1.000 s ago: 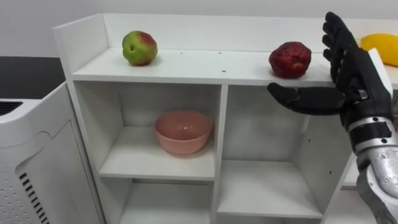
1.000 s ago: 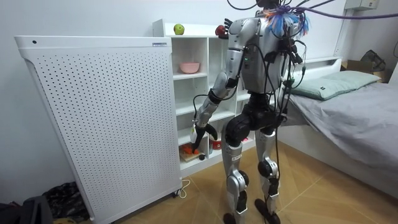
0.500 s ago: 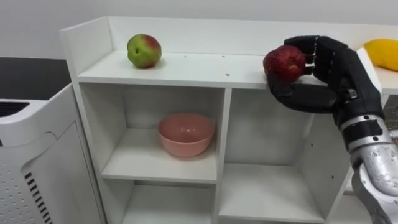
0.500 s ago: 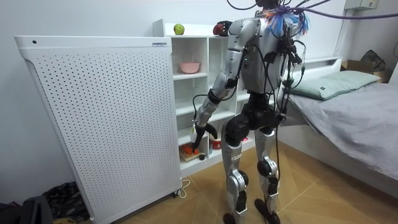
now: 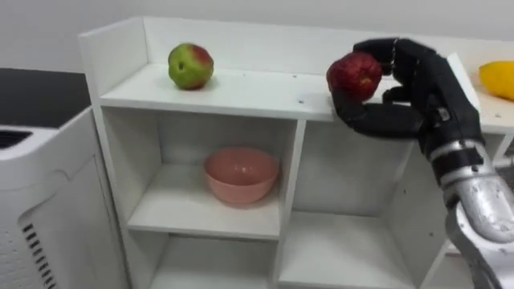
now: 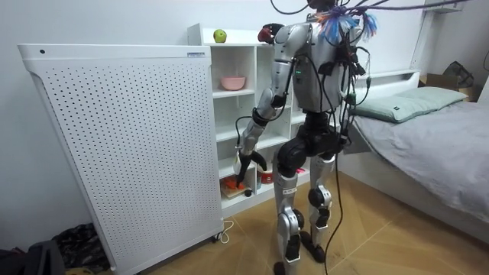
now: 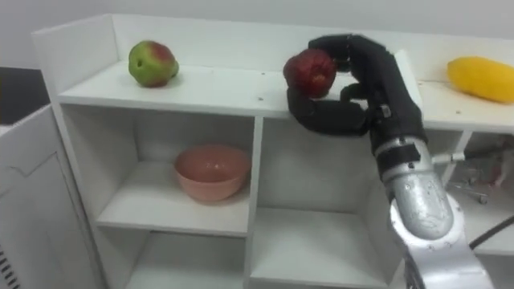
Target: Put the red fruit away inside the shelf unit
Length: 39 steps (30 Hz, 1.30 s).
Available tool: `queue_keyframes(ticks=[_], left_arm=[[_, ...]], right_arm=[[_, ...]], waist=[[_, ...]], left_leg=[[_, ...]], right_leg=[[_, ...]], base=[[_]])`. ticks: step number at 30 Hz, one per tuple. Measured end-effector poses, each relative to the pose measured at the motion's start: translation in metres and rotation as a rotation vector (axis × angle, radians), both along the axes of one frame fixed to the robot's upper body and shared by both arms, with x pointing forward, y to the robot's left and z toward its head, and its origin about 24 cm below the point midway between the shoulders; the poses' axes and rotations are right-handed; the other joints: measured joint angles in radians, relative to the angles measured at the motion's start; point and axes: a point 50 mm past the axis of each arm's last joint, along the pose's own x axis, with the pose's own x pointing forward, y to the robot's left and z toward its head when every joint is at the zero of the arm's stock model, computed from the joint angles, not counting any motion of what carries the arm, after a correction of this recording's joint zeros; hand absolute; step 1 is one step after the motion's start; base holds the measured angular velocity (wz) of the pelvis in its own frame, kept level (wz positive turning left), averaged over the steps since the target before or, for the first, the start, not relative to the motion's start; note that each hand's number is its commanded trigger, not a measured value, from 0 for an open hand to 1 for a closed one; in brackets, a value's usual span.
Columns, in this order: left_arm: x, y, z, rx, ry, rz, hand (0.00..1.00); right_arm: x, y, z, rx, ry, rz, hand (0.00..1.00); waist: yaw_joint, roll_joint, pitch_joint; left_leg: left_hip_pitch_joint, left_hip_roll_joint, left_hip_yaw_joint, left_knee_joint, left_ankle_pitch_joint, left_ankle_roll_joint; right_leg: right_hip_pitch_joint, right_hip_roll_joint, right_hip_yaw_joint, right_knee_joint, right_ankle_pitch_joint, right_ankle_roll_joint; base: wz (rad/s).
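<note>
Black fingers and thumb of the right hand are clamped round a red apple, held at the front edge of the closet's top shelf. A green apple sits well apart at nine o'clock, a pink bowl lies at about eight o'clock in the compartment below, and a yellow fruit is at three o'clock. The step looks like carrying the apple off. The next move likely calls for lowering it towards the bowl, clear of the shelf edge. The left hand hangs by the lower shelves, and its grip is open.
</note>
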Motion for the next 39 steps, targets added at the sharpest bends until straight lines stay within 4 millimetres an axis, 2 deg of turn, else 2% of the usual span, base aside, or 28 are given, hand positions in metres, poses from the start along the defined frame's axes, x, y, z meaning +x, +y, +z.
queue_keyframes(ticks=[1,3,5,8,12,14,17,19,20,22,23,26,28,29,31,32,34,35,37,39], left_arm=[[0.0,-0.002,-0.001,-0.011,0.004,0.0,0.0],[0.003,-0.003,0.0,-0.013,-0.008,-0.004,0.0],[0.004,-0.005,0.0,-0.019,-0.011,-0.005,0.0],[0.003,-0.009,-0.002,-0.03,-0.009,-0.005,0.0],[-0.011,-0.005,-0.005,-0.027,0.021,0.009,0.0],[-0.015,-0.005,-0.006,-0.026,0.026,0.011,0.0],[-0.016,-0.009,-0.007,-0.044,0.015,0.024,0.0],[-0.016,-0.011,-0.007,-0.045,0.005,0.019,0.0],[-0.016,-0.012,-0.007,-0.045,0.002,0.019,0.0],[-0.015,-0.015,-0.008,-0.048,-0.009,0.033,0.0],[-0.016,-0.016,-0.008,-0.047,-0.009,0.033,0.0],[-0.02,-0.016,-0.01,-0.045,-0.005,0.065,0.0],[-0.021,-0.019,-0.012,-0.046,0.004,0.059,0.0],[-0.021,-0.02,-0.012,-0.045,0.002,0.059,0.0],[-0.02,-0.023,-0.013,-0.058,-0.001,0.089,0.0],[-0.02,-0.023,-0.013,-0.056,-0.003,0.103,0.0],[-0.022,-0.024,-0.014,-0.052,-0.013,0.145,0.0],[-0.021,-0.024,-0.015,-0.047,-0.015,0.149,0.0],[-0.017,-0.023,-0.014,-0.036,-0.019,0.169,0.0],[-0.013,-0.024,-0.014,-0.03,-0.03,0.173,0.0]], right_arm=[[-0.001,0.002,-0.003,-0.007,0.011,0.011,1.0],[-0.003,0.004,-0.001,-0.015,0.011,0.032,1.0],[-0.006,0.008,0.002,-0.027,0.001,0.073,1.0],[-0.017,0.014,0.002,-0.032,-0.006,0.156,1.0],[-0.036,0.022,-0.002,-0.015,-0.004,0.286,1.0],[-0.043,0.027,-0.01,0.032,0.013,0.331,1.0],[-0.048,0.038,-0.039,0.066,0.127,0.401,1.0],[-0.049,0.045,-0.064,0.058,0.24,0.438,1.0],[-0.048,0.045,-0.07,0.058,0.266,0.442,1.0],[-0.049,0.043,-0.089,0.065,0.349,0.437,1.0],[-0.049,0.043,-0.093,0.065,0.366,0.437,1.0],[-0.044,0.042,-0.114,0.102,0.457,0.43,1.0],[-0.037,0.034,-0.145,0.178,0.59,0.377,1.0],[-0.036,0.032,-0.153,0.197,0.619,0.36,1.0],[-0.035,0.024,-0.181,0.315,0.74,0.311,1.0],[-0.035,0.022,-0.188,0.349,0.77,0.301,1.0],[-0.038,0.017,-0.209,0.489,0.857,0.268,1.0],[-0.038,0.016,-0.213,0.531,0.872,0.257,1.0],[-0.038,0.006,-0.228,0.663,0.919,0.2,1.0],[-0.035,-0.002,-0.234,0.758,0.933,0.161,1.0]], waist=[[-0.017,0.009,-0.0001],[-0.02,0.01,-0.0009],[-0.017,0.01,-0.0008],[0.004,0.012,0.0004],[0.021,0.018,-0.0026],[0.024,0.02,-0.0056],[0.034,0.028,-0.008],[0.039,0.032,-0.0066],[0.041,0.033,-0.0062],[0.054,0.04,-0.0112],[0.056,0.041,-0.0119],[0.052,0.042,-0.0111],[0.042,0.042,-0.0095],[0.036,0.041,-0.0092],[0.027,0.041,-0.0063],[0.025,0.04,-0.0056],[0.021,0.04,0.002],[0.021,0.04,0.0044],[0.021,0.04,0.0151],[0.019,0.043,0.0203]], left_leg=[[0.014,0.006,0.06,-0.009,0.0,0.0],[0.018,0.006,0.119,-0.011,0.0,0.001],[0.018,-0.006,0.128,-0.013,-0.001,0.005],[0.008,-0.009,0.148,-0.007,-0.007,0.014],[0.004,-0.012,0.15,0.006,-0.007,0.014],[-0.003,-0.011,0.149,0.009,-0.007,0.014],[-0.003,-0.01,0.151,0.009,-0.007,0.014],[-0.005,-0.01,0.163,0.008,-0.007,0.014],[-0.007,-0.009,0.17,0.008,-0.007,0.014],[-0.028,-0.011,0.181,0.009,-0.007,0.015],[-0.036,-0.011,0.182,0.01,-0.006,0.016],[-0.059,-0.012,0.183,0.022,-0.004,0.018],[-0.077,-0.016,0.182,0.035,-0.004,0.018],[-0.086,-0.019,0.182,0.038,-0.004,0.018],[-0.122,-0.029,0.183,0.046,0.0,0.025],[-0.129,-0.03,0.183,0.048,0.001,0.026],[-0.156,-0.042,0.183,0.056,0.004,0.031],[-0.166,-0.044,0.183,0.061,0.004,0.032],[-0.214,-0.054,0.179,0.082,0.007,0.036],[-0.259,-0.062,0.176,0.102,0.01,0.04]], right_leg=[[0.012,0.001,-0.002,0.005,0.0,0.001],[0.014,0.001,0.004,0.003,-0.002,0.003],[0.014,0.0,0.009,0.002,-0.003,0.003],[0.006,0.002,0.026,0.006,-0.002,0.005],[0.007,-0.001,0.028,0.009,0.0,0.007],[0.006,0.0,0.025,0.003,0.003,0.007],[0.006,0.0,0.026,0.003,0.005,0.004],[0.005,0.0,0.026,0.002,0.004,0.005],[0.002,0.0,0.026,0.002,0.004,0.005],[-0.021,-0.002,0.027,0.006,0.004,0.007],[-0.029,-0.003,0.027,0.008,0.004,0.007],[-0.057,-0.011,0.027,0.024,0.004,0.006],[-0.071,-0.021,0.017,0.039,-0.004,0.008],[-0.079,-0.025,0.014,0.045,-0.008,0.009],[-0.125,-0.041,0.011,0.081,-0.021,0.011],[-0.136,-0.044,0.011,0.089,-0.022,0.012],[-0.171,-0.06,0.007,0.117,-0.032,0.014],[-0.18,-0.063,0.004,0.123,-0.033,0.015],[-0.226,-0.075,0.003,0.147,-0.035,0.016],[-0.274,-0.088,0.001,0.17,-0.036,0.018]], base=[[0.35],[-0.01],[-0.02],[0.0],[0.01],[0.02],[0.0],[0.0],[0.0],[0.0],[-0.05],[-0.03],[0.15],[0.22],[0.11],[0.0],[0.0],[0.06],[0.12],[0.12]])
